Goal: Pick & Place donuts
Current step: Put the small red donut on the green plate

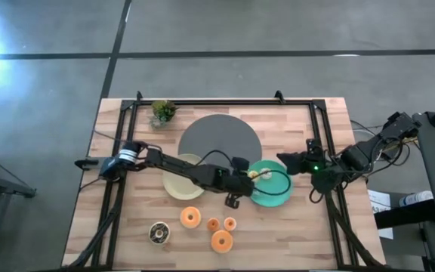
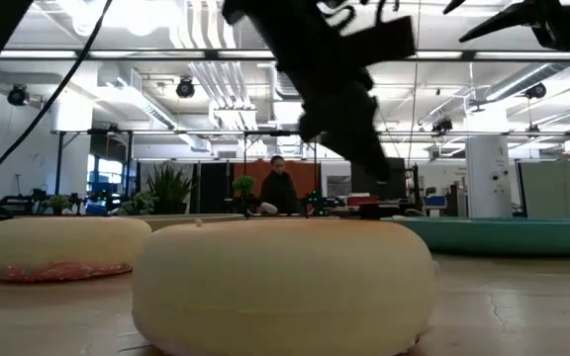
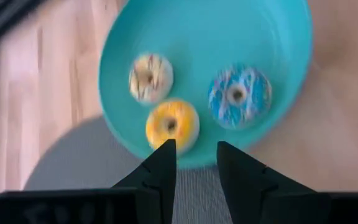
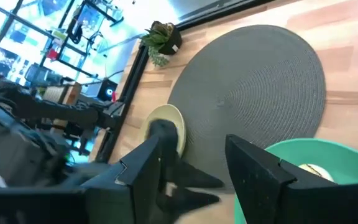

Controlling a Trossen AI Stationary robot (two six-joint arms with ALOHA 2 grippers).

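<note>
Overhead, the wooden table (image 1: pixel 308 227) carries a dark grey disc (image 1: pixel 219 136), and beside it sits the teal plate (image 1: pixel 278 193). On that plate lie three donuts: a blue-frosted one (image 3: pixel 239 94), a yellow one (image 3: pixel 171 124) and a white one (image 3: pixel 150 76). The left gripper (image 3: pixel 196 163) hangs empty over the plate's edge, fingers parted, the yellow donut just beyond its tips. Opposite it, the right gripper (image 4: pixel 191 168) waits open near the plate. Five more donuts (image 1: pixel 190 217) lie loose on the table near the plate.
</note>
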